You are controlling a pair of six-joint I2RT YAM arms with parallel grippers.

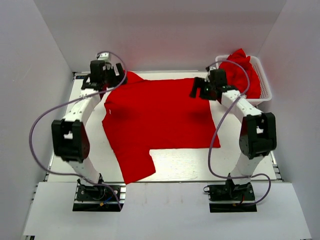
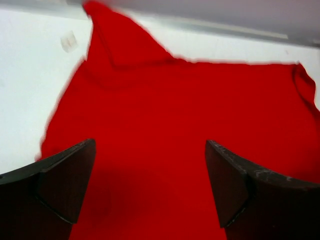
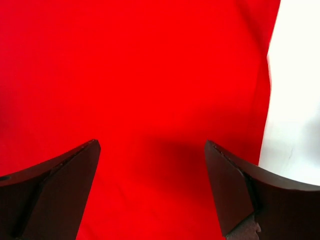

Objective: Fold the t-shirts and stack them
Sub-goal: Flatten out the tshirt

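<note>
A red t-shirt [image 1: 157, 117] lies spread on the white table, one part reaching the near edge at the left. My left gripper [image 1: 106, 75] hangs open above its far left corner; in the left wrist view the shirt [image 2: 190, 115] fills the space between my dark fingers [image 2: 65, 180]. My right gripper [image 1: 204, 89] hangs open above the shirt's far right corner; in the right wrist view the cloth [image 3: 140, 75] lies under the spread fingers [image 3: 235, 185]. Neither gripper holds cloth. More red shirts [image 1: 240, 72] are piled in a white basket [image 1: 265, 82] at the far right.
White walls close in the table at the back and both sides. The basket stands against the right wall. Bare table [image 1: 180, 167] shows near the front and in the right wrist view [image 3: 295, 100] at the shirt's edge.
</note>
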